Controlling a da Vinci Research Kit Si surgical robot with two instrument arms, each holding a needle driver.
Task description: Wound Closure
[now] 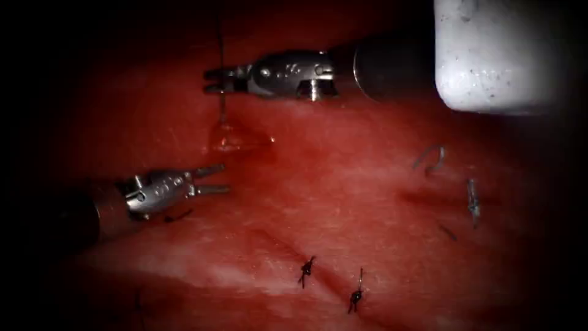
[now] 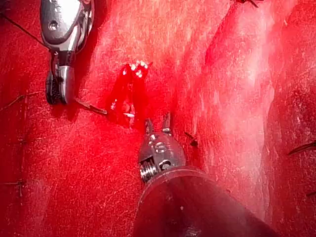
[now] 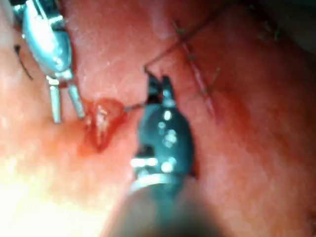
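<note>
Landmark: small raised fold of tissue (image 1: 229,140), wet with red fluid (image 1: 236,146)

Right tool (image 1: 213,80) just above fold, jaws pinched on needle (image 1: 222,104); needle runs from jaws down into fold, and thread on upward past tool

Left tool (image 1: 211,180) below fold, left of it, jaws spread, holding nothing, clear of tissue

Two knotted stitches (image 1: 306,268) on cut, well below fold and right of it

Needle: in right tool's jaws; loose cut ends of thread (image 1: 429,158) far right of fold
</note>
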